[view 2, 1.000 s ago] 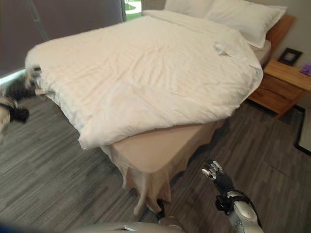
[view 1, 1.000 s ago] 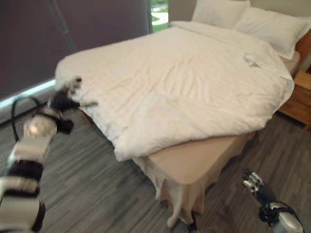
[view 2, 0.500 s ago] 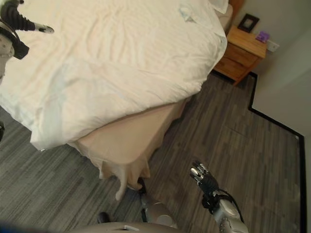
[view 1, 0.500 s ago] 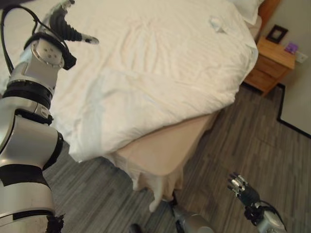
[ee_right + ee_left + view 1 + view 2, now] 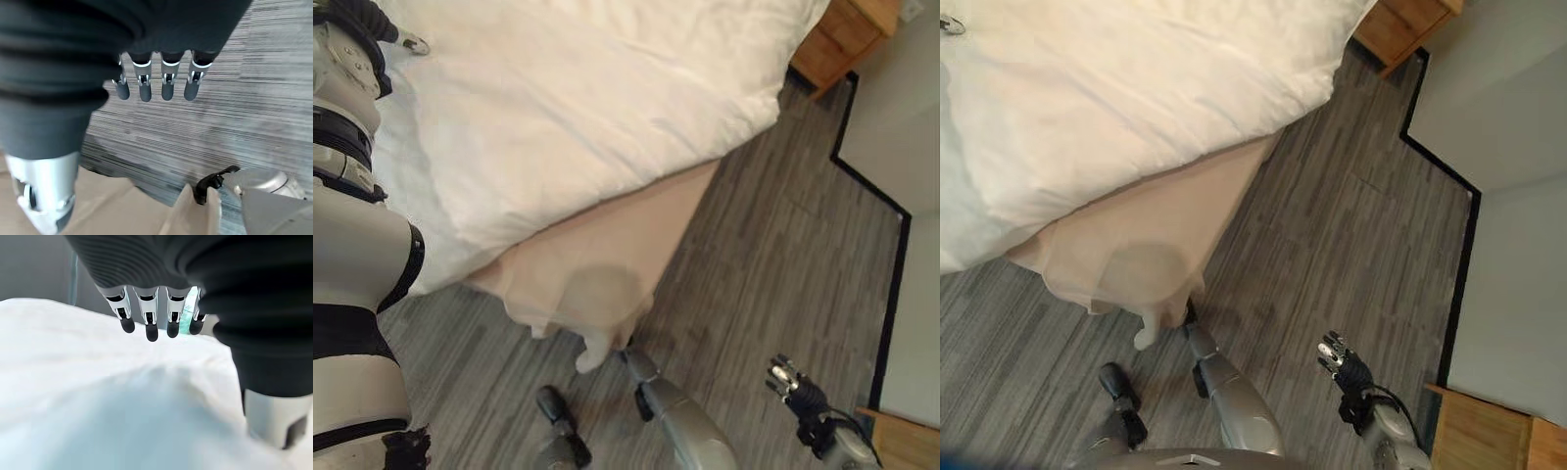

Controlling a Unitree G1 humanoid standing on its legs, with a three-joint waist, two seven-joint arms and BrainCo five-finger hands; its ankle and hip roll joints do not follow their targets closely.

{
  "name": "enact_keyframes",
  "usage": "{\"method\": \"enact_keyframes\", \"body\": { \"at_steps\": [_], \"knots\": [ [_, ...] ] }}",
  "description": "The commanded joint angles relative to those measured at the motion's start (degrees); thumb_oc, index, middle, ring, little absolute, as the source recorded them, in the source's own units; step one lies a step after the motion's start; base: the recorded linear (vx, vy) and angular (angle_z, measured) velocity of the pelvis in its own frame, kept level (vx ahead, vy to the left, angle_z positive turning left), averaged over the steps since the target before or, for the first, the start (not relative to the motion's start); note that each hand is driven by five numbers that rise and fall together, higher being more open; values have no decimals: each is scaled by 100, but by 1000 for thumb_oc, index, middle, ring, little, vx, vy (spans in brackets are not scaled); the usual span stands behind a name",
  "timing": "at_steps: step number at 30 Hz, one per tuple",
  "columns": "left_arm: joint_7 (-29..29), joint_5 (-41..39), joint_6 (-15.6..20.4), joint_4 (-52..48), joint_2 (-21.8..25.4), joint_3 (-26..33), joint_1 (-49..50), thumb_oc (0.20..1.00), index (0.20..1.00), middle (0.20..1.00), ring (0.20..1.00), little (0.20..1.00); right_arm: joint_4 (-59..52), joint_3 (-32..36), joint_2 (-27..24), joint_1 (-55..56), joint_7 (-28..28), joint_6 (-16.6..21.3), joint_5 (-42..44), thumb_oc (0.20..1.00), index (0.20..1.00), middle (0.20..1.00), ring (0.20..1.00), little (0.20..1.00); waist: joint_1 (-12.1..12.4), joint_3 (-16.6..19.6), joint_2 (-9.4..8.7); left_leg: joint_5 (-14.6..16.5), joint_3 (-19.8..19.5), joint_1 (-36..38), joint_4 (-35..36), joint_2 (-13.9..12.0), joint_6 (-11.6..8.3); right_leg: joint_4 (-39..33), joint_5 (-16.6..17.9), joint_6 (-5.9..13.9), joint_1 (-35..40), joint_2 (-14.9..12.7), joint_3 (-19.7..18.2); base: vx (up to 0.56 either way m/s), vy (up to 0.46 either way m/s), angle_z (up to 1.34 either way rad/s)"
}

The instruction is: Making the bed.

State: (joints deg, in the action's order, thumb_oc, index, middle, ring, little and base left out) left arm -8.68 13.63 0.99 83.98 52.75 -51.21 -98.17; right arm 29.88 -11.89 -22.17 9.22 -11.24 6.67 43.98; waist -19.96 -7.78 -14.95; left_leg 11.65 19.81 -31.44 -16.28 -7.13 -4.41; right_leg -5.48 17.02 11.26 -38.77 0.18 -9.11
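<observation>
The white duvet point(image 5: 587, 108) lies spread over the bed, directly beneath and ahead of the left hand point(image 5: 161, 303). That hand is raised above the cloth near the bed's left side; its fingers point(image 5: 149, 325) hang loosely extended in a row with the thumb set apart, and nothing is held between them. The dark tips are clear of the fabric, with no fold gripped. At the corner of the bed nearest the robot the duvet edge stops short, leaving the beige bed skirt point(image 5: 597, 284) exposed; it drapes from the mattress corner to the grey wood-grain floor point(image 5: 1332, 235). The right hand point(image 5: 1344, 364) is low at the robot's right side, well apart from the bed and over bare floor. Its fingers point(image 5: 166, 83) are relaxed and slightly spread, and it carries nothing. In the right wrist view, a beige edge of the skirt shows past the thumb. A wooden nightstand point(image 5: 842, 39) stands just beside the far right corner of the bed, well away from both hands.
</observation>
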Motion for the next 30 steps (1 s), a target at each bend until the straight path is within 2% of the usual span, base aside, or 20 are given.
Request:
{"method": "enact_keyframes", "body": {
  "at_steps": [1,3,4,7,11,15,16,17,18,24,25,26,27,28,29,30],
  "knots": [
    [-67,-198,87,-385,472,-276,-530,1000,1000,1000,1000,1000,-239,84,-192,-672,10,271,183,1000,1000,1000,1000,1000,164,-511,194,-1044,-354,184,1201,303,215,48,-61,-43,521,124,232,-22,-40,-2],
    [-39,-321,140,-437,515,-161,-381,1000,1000,1000,1000,1000,-325,79,-209,-687,19,304,198,1000,1000,1000,1000,1000,147,-523,208,-1029,-415,56,1148,301,223,48,-58,-54,436,120,264,-16,-31,7],
    [31,-804,260,-503,583,195,-6,1000,1000,1000,1000,1000,-488,88,-195,-650,33,364,270,1000,1000,1000,1000,1000,156,-587,233,-1030,-517,-112,1097,312,226,48,-54,-63,340,82,338,-18,-32,9],
    [18,-785,260,-497,605,331,243,1000,1000,1000,1000,1000,-562,7,-198,-592,-21,366,223,1000,1000,1000,1000,1000,137,-590,242,-1014,-566,-213,1031,310,220,48,-35,-68,271,77,375,-17,-28,10],
    [71,-969,354,-618,632,717,789,1000,1000,1000,1000,1000,-702,-19,-282,-472,-95,395,204,1000,1000,1000,1000,1000,120,-547,159,-938,-631,-258,949,288,221,48,-30,-73,258,120,418,-17,-25,9],
    [49,-968,431,-863,610,697,837,1000,1000,1000,1000,1000,-636,-24,-351,-437,-133,398,175,1000,1000,1000,1000,1000,161,-513,161,-966,-703,-222,1015,271,214,48,-62,-76,281,116,487,-7,-22,0],
    [45,-979,443,-897,588,701,854,784,784,784,784,784,-625,-31,-371,-446,-144,402,174,1000,1000,1000,1000,1000,174,-519,163,-980,-729,-202,1044,267,212,48,-74,-79,292,111,513,-11,-42,2],
    [19,-974,467,-957,582,698,860,514,514,514,514,514,-659,-38,-393,-442,-171,403,172,1000,1000,1000,1000,1000,185,-523,166,-995,-766,-192,1060,268,212,48,-85,-86,303,105,544,-11,-26,4],
    [3,-983,484,-1012,561,685,855,200,200,200,200,200,-655,-49,-420,-440,-184,406,176,1000,1000,1000,1000,1000,193,-529,170,-1007,-804,-184,1075,269,210,48,-100,-91,317,98,564,-14,-29,4],
    [-169,-1147,608,-1403,543,851,951,200,200,200,200,200,-570,-151,-434,-544,-215,421,151,1000,1000,1000,1000,1000,274,-581,164,-1023,-903,-112,1105,271,210,48,-139,-95,431,76,651,-16,-14,8],
    [-503,-1069,732,-2546,651,1194,1404,200,200,200,200,200,-574,-105,-399,-525,-222,477,155,1000,1000,1000,1000,1000,414,-642,177,-1024,-967,27,1154,297,213,48,-175,-105,563,47,706,0,0,0],
    [-669,-1184,827,-3174,732,1527,1772,200,200,200,200,200,-550,-57,-373,-514,-233,501,169,1000,1000,1000,1000,1000,497,-676,180,-1029,-996,87,1193,314,214,48,-203,-110,611,36,725,-92,-43,-4],
    [-750,-1295,892,-3854,810,1957,2298,200,200,200,200,200,-511,10,-360,-522,-222,538,174,1000,1000,1000,1000,1000,540,-725,125,-1228,-965,69,1215,385,231,48,-115,-150,603,-43,747,-88,-39,-5],
    [-753,-1276,875,-3909,820,2064,2413,200,200,200,200,200,-511,-6,-401,-515,-223,538,176,1000,1000,1000,1000,1000,514,-711,159,-1232,-967,80,1225,386,231,48,-117,-150,611,-43,749,-88,-27,8],
    [-848,-1293,941,-5191,823,3041,3782,200,200,200,200,200,-401,148,-347,-471,-194,608,155,1000,1000,1000,1000,1000,684,-772,193,-1259,-1010,220,1325,420,215,48,-173,-159,738,-82,813,-4,14,21],
    [-749,-1192,929,-5575,775,3264,4269,200,200,200,200,200,-280,219,-298,-491,-154,620,105,1000,1000,1000,1000,1000,768,-807,200,-1272,-1029,274,1371,426,208,48,-200,-164,783,-96,848,-5,13,28]
  ]
}}
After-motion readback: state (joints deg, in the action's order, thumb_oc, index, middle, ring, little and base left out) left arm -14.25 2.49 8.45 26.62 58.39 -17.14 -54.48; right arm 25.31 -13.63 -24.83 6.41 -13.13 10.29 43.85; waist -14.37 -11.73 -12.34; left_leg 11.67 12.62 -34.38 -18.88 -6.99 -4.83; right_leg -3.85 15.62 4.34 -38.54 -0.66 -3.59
